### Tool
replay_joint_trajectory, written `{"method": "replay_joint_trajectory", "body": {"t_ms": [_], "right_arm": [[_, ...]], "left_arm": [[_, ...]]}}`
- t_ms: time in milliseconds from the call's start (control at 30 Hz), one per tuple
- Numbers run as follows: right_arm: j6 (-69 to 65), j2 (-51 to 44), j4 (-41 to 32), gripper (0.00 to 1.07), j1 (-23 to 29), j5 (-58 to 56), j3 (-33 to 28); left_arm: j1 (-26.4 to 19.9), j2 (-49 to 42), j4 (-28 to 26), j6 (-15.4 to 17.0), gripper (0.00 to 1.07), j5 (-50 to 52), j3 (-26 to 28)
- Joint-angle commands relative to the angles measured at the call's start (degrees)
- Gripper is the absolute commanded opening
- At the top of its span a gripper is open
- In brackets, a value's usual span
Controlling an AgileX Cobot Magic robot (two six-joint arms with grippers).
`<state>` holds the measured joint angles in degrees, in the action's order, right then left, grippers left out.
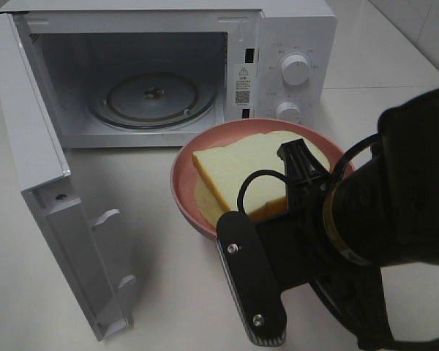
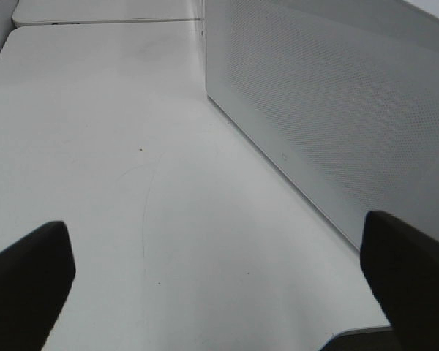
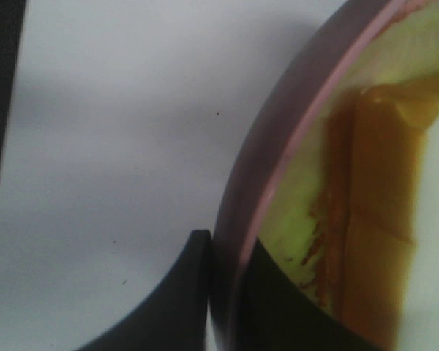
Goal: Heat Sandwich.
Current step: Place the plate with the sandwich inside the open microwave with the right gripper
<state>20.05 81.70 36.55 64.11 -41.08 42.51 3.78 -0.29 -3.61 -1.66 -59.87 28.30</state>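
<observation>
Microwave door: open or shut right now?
Open. The door is swung wide, left in the exterior view, exposing the bare glass turntable; the sandwich sits outside on the pink plate.

High view: right arm hides the plate's near rim and the sandwich's near corner from you | right wrist: both blurred, running off the edge | left wrist: left gripper fingers cropped at the edges | microwave panel lettering too small for you to read
</observation>
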Motion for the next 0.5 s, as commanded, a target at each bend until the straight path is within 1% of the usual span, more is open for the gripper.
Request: {"method": "replay_joint_trajectory", "body": {"t_ms": [33,100,133,167,233,267,300,400,433,467,500], "right_arm": [[7.68,-0.34,1.66,0.0,-4.35,4.18,-0.34],[11.34,-0.34,1.26,0.0,-6.36,5.73,-0.34],[15.81,-0.34,0.4,0.0,-8.14,7.33,-0.34],[15.81,-0.34,0.4,0.0,-8.14,7.33,-0.34],[20.28,-0.34,-1.2,0.0,-9.97,9.17,-0.34],[25.67,-0.34,-3.72,0.0,-11.86,11.0,-0.34],[25.67,-0.34,-3.72,0.0,-11.86,11.0,-0.34],[33.86,-0.34,-8.25,0.0,-14.67,13.18,-0.34],[39.13,-0.34,-11.29,0.0,-16.27,14.15,-0.34],[39.13,-0.34,-11.29,0.0,-16.27,14.15,-0.34],[41.14,-0.34,-12.78,0.0,-16.9,14.44,-0.34]], "left_arm": [[0.29,-1.26,0.11,0.06,1.0,0.46,-0.17],[0.29,-1.26,0.11,0.06,1.0,0.46,-0.17],[0.29,-1.26,0.11,0.06,1.0,0.46,-0.17],[0.29,-1.26,0.11,0.06,1.0,0.46,-0.17],[0.29,-1.26,0.11,0.06,1.0,0.46,-0.17],[0.29,-1.26,0.11,0.06,1.0,0.46,-0.17],[0.29,-1.26,0.11,0.06,1.0,0.46,-0.17],[0.29,-1.26,0.11,0.06,1.0,0.46,-0.17],[0.29,-1.26,0.11,0.06,1.0,0.46,-0.17],[0.29,-1.26,0.11,0.06,1.0,0.46,-0.17],[0.29,-1.26,0.11,0.06,1.0,0.46,-0.17]]}}
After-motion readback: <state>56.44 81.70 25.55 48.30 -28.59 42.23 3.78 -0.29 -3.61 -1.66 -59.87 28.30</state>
